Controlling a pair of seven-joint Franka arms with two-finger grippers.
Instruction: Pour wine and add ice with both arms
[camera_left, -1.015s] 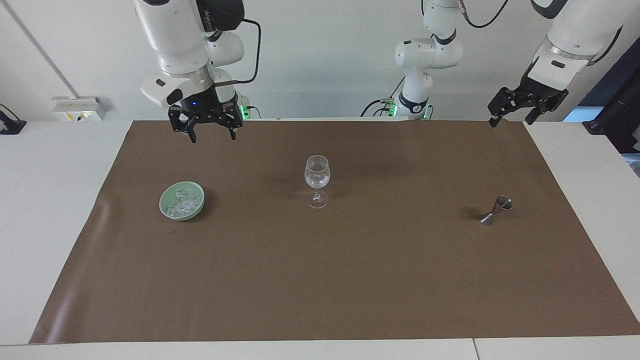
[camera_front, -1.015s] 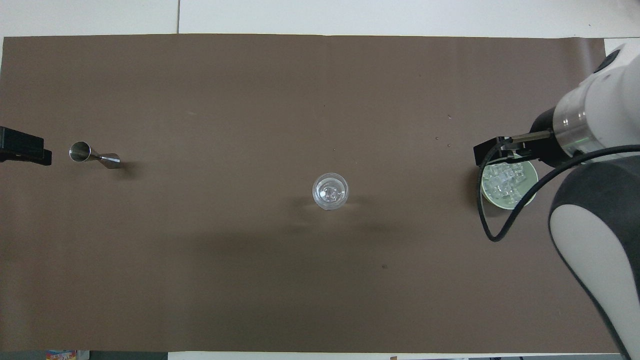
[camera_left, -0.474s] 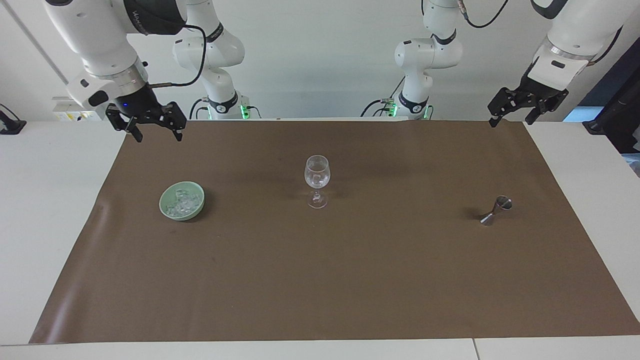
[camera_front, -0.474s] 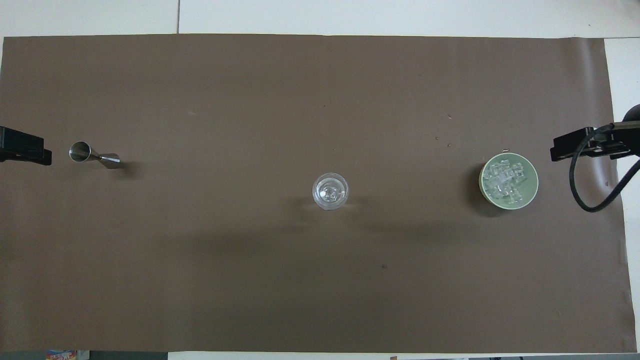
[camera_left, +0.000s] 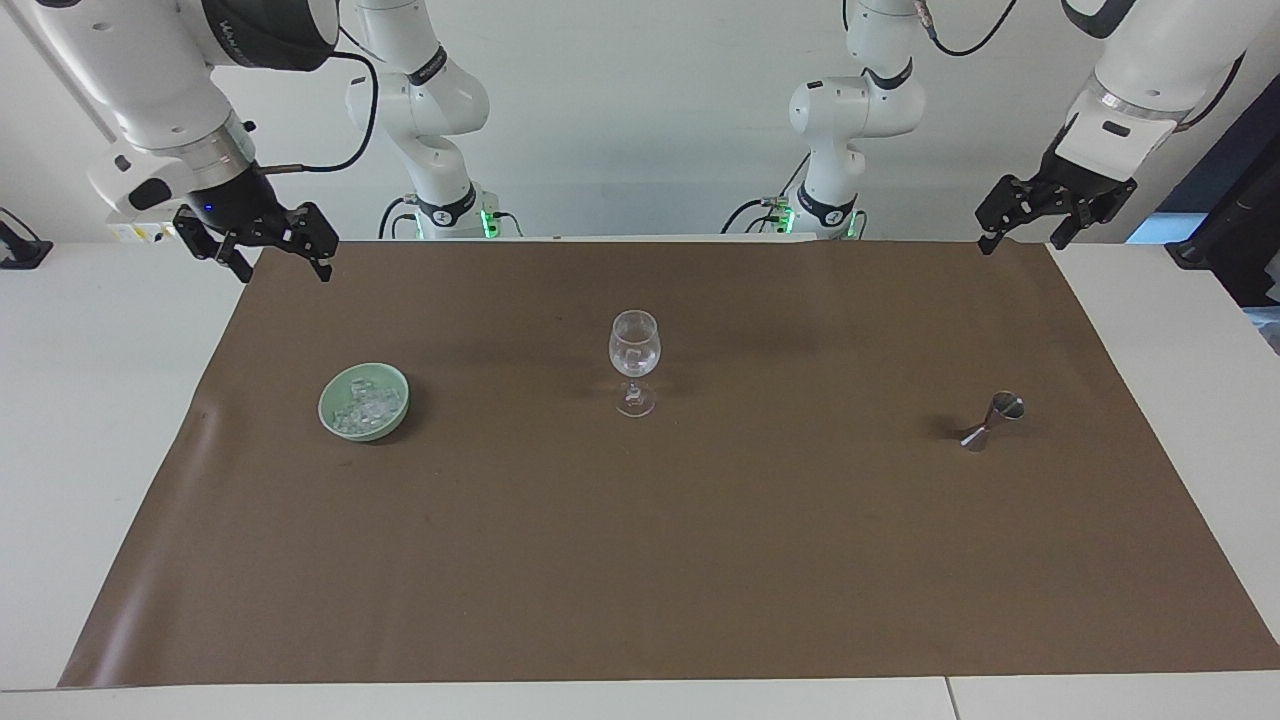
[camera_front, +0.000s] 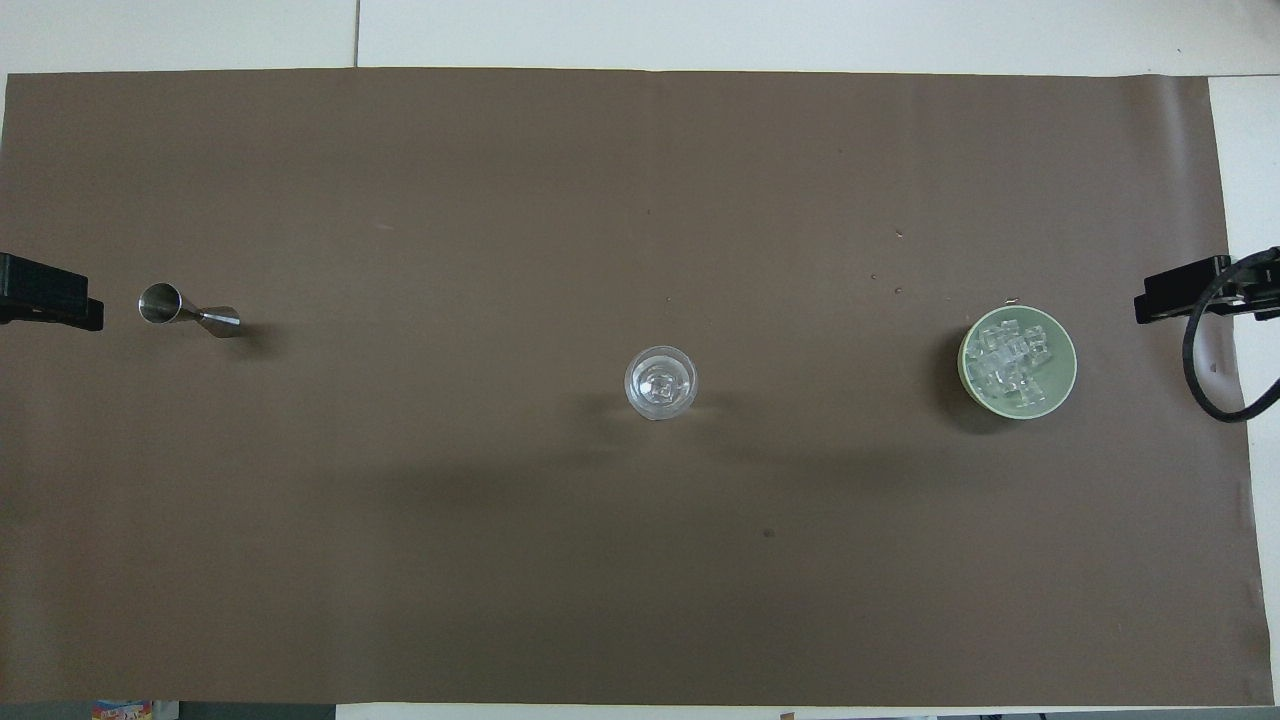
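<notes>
A clear wine glass (camera_left: 634, 360) stands upright mid-mat, also in the overhead view (camera_front: 660, 382); small clear pieces show inside it. The ice (camera_left: 368, 408) is heaped in a green bowl (camera_left: 330, 395) toward the right arm's end, with the ice (camera_front: 1012, 360) and the bowl (camera_front: 1068, 372) also seen from overhead. A metal jigger (camera_left: 993, 420) stands upright toward the left arm's end, also in the overhead view (camera_front: 187, 310). My right gripper (camera_left: 284, 272) is open and empty, raised over the mat's corner. My left gripper (camera_left: 1022, 245) is open and empty, waiting over the other corner.
A brown mat (camera_left: 640, 580) covers most of the white table (camera_left: 100, 420). The arm bases (camera_left: 830, 210) stand at the robots' edge. Only the tips of the grippers show at the overhead view's side edges (camera_front: 1180, 295).
My right gripper has swung away from above the bowl to the mat's corner at the right arm's end. The left arm, glass, bowl and jigger have not moved.
</notes>
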